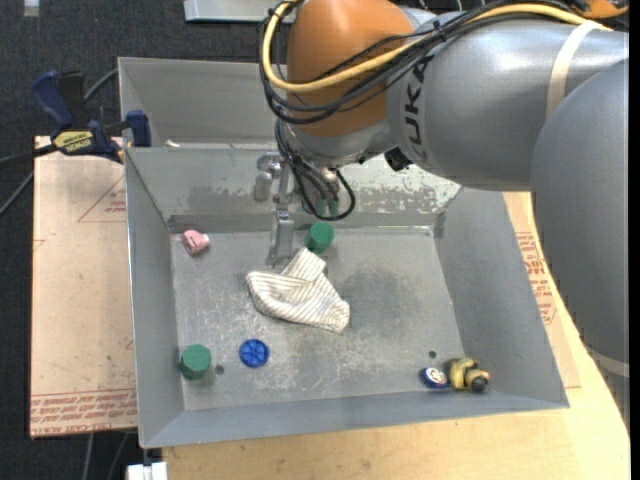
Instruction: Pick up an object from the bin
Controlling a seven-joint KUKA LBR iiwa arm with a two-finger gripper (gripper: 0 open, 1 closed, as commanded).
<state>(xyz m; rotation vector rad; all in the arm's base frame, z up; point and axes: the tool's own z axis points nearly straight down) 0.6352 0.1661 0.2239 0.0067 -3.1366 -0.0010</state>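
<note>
My gripper (284, 251) hangs below the orange wrist cover in the back middle of the bin. Its tip comes down at the upper left edge of a crumpled white cloth with thin dark stripes (300, 296), which lies in the bin's middle with one corner raised toward the tip. Whether the cloth is gripped I cannot tell. A small green cylinder (319, 236) stands just right of the gripper, close to the back wall.
A pink piece (195, 241) lies at the back left. A green cylinder (195, 361) and a blue round cap (254, 353) sit at the front left. A yellow and blue toy (457, 376) lies at the front right. The arm covers the bin's back right.
</note>
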